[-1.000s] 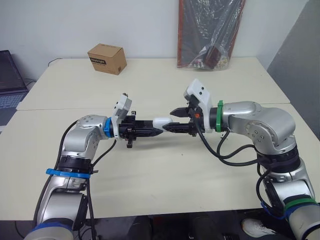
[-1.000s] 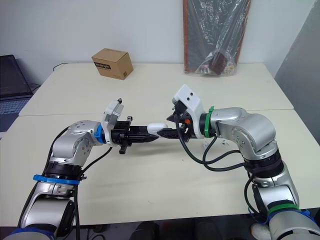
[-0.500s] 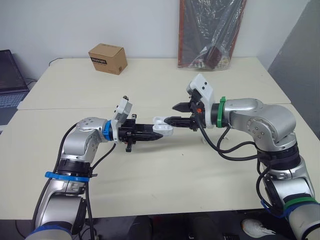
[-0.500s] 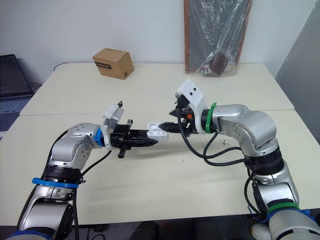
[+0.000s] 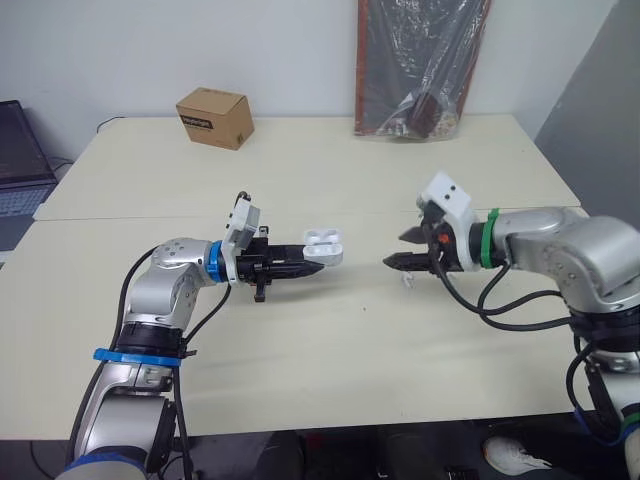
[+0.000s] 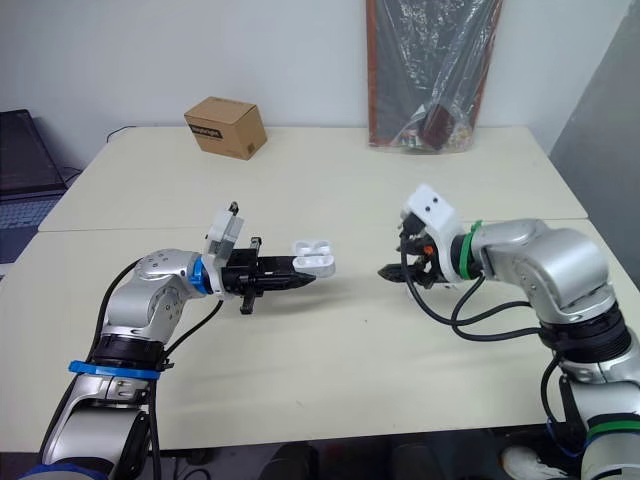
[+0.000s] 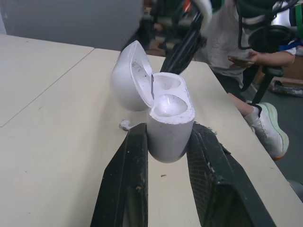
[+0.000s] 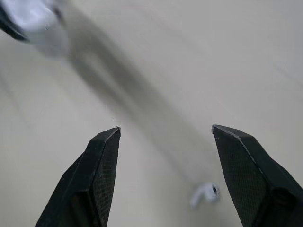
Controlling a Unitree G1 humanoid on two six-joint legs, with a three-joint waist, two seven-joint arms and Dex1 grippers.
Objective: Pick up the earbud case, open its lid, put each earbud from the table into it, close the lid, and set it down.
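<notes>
Earbud case (image 7: 166, 116), one, lid open, sits clamped in left tool (image 7: 168, 128); right tool (image 8: 165, 128) gapes near seemingly one earbud (image 8: 204, 194).

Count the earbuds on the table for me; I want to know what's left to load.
1: an earbud lies on the table ahead of the open right gripper. Another may be hidden behind that arm; the case holds none.
</notes>
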